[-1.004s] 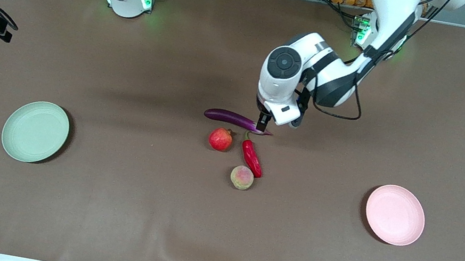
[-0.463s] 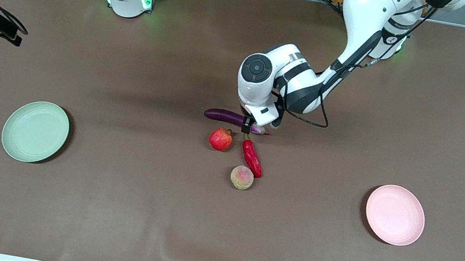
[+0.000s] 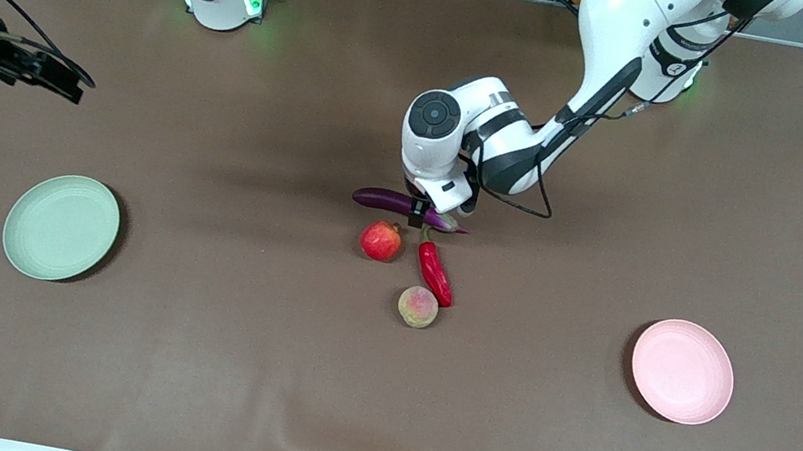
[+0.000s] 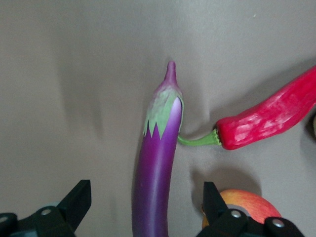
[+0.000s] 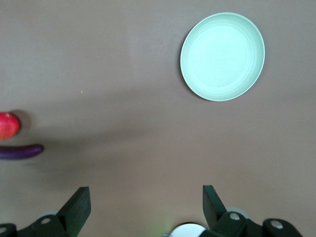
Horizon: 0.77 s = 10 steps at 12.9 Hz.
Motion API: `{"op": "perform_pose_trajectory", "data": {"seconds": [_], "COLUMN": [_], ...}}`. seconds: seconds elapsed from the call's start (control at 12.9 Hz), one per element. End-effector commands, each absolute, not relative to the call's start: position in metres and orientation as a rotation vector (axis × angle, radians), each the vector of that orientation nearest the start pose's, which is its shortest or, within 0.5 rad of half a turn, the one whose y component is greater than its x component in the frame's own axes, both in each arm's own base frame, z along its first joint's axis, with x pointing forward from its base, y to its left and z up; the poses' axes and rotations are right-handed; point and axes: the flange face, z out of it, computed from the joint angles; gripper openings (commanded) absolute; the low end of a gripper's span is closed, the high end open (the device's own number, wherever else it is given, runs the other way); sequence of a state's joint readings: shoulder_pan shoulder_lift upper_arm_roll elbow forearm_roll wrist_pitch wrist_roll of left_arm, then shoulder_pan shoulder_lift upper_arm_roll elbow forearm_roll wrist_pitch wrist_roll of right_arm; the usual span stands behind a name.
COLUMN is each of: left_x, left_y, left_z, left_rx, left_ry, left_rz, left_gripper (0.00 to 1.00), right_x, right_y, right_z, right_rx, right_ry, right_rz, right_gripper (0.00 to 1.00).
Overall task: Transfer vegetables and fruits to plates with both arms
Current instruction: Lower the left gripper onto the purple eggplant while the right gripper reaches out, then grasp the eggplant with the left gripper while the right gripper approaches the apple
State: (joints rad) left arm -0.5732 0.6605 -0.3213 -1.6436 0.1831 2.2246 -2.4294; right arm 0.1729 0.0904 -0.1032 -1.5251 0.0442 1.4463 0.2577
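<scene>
Brown tablecloth (image 3: 261, 366) scene: left gripper (image 3: 417, 214) has slid along the eggplant (image 3: 393, 202) from its stem end toward mid-body and now straddles it, fingers spread, so a grasp looks imminent. Right gripper (image 3: 48, 76) has drifted in over the table's right-arm end, fingers apart, empty; pomegranate (image 3: 381, 240), chili pepper (image 3: 435, 271), peach (image 3: 418, 306) sit mid-table, green plate (image 3: 61, 227) and pink plate (image 3: 682, 372) bare.

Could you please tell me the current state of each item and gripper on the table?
eggplant: lying on the table, between open fingers
chili pepper: on the table
pomegranate: on the table
peach: on the table
green plate: empty
pink plate: empty
left gripper: open, straddling the eggplant
right gripper: open, over bare table
</scene>
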Motion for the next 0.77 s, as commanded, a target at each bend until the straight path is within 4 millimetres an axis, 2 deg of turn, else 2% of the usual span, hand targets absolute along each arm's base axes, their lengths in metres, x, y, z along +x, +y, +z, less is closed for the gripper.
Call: {"op": "perform_pose_trajectory", "data": {"seconds": [0.0,0.15,0.46,0.54,0.69], "left_x": [0.451,0.445,0.445,0.445,0.446], "left_y": [-0.521,-0.526,-0.528,-0.529,-0.530], "left_z": [0.222,0.209,0.197,0.192,0.193], "left_rx": [-2.290,-2.280,-2.294,-2.296,-2.308], "left_ry": [-2.125,-2.152,-2.175,-2.179,-2.188], "left_rz": [0.028,-0.013,-0.005,0.000,0.006], "left_gripper": [1.00,1.00,1.00,0.97,0.80], "right_x": [0.578,0.590,0.609,0.616,0.629], "right_y": [0.074,0.094,0.162,0.173,0.182], "right_z": [0.554,0.531,0.480,0.458,0.413], "right_rx": [-3.010,-2.917,-2.771,-2.679,-2.492], "right_ry": [0.490,0.648,0.910,0.979,1.042], "right_rz": [0.349,0.389,0.465,0.559,0.719], "right_gripper": [1.00,1.00,1.00,1.00,1.00]}}
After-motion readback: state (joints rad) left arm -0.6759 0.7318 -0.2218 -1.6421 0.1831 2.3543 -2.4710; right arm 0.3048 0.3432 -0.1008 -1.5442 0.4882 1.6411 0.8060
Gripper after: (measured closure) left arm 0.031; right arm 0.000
